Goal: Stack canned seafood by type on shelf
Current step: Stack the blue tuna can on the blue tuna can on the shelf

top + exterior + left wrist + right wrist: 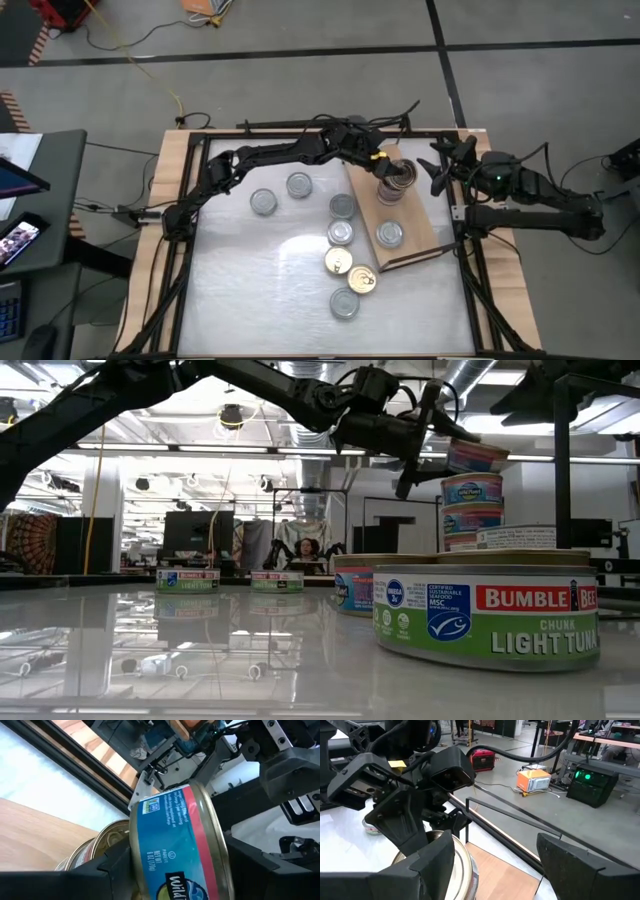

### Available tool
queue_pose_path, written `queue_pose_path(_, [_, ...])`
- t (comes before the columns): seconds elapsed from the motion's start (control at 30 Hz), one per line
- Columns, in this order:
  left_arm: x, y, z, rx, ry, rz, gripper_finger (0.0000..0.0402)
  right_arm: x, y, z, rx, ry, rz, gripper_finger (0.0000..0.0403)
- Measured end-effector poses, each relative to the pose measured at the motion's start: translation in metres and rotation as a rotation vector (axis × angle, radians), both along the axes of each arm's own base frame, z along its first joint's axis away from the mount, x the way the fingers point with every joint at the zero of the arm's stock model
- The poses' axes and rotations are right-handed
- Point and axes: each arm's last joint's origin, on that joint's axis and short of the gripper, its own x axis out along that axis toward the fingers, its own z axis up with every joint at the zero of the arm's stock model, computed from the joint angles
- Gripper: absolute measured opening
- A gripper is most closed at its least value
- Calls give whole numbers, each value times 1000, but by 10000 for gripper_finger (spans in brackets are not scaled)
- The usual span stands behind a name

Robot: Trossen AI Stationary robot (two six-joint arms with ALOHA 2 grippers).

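My left gripper (388, 170) reaches over the shelf (420, 215), a light-brown board at the table's right side, and is shut on a blue-and-red-labelled tin (476, 457). That tin hangs tilted just above a stack of tins (470, 508) on the shelf's far part. Another tin (390, 234) rests flat on the shelf nearer me. My right gripper (440, 168) is open and waits just right of the stack, touching nothing. Several more tins lie flat on the white tabletop, silver-lidded (263, 202) and gold-lidded (338, 262). My left gripper pinches the tin (172, 850) between its two fingers (107, 870), which stand at the tin's two flat ends; the gold rim (218, 852) sits beside one finger. It comes roughly level from the table's left. The tin is lifted clear and tilted over the stack's gold lid (112, 836).
Two silver tins (299, 185) lie toward the far left of the tabletop. A row of tins (341, 234) runs along the shelf's left edge down to one near the front (344, 303). A Bumble Bee tin (487, 618) fills the low view's foreground. The table's left half has free room.
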Motion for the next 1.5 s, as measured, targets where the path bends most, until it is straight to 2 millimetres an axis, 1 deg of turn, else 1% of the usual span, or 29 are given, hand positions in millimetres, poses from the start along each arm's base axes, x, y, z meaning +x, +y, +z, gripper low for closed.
queue_pose_path(0.27, [-1, 1, 0, 64, -17, -70, 286, 0, 0, -1, 2, 9, 0, 306])
queue_pose_path(0.4, [-3, 2, -3, 92, -1, -91, 297, 0, 0, -1, 3, 10, 0, 306])
queue_pose_path(0.5, [-5, 7, -4, 101, -1, -120, 299, 0, 0, -1, 3, 11, 0, 306])
queue_pose_path(0.73, [-11, 19, -5, 62, 7, -185, 299, -1, 0, -2, 11, 20, -1, 306])
queue_pose_path(1.1, [-12, 17, -10, 134, 36, -214, 299, -1, 0, -2, 14, 17, -2, 306])
queue_pose_path(1.23, [-17, 17, -5, 149, 48, -226, 299, -1, 0, -2, 14, 18, -2, 306])
queue_pose_path(1.33, [-22, 16, 4, 195, 64, -206, 299, -1, 0, -2, 14, 18, -2, 306])
queue_pose_path(1.4, [-24, 12, 10, 234, 64, -193, 299, 0, 0, -2, 14, 20, 2, 306])
queue_pose_path(1.5, [-22, 6, 12, 273, 67, -169, 299, 2, 0, -2, 14, 17, 9, 306])
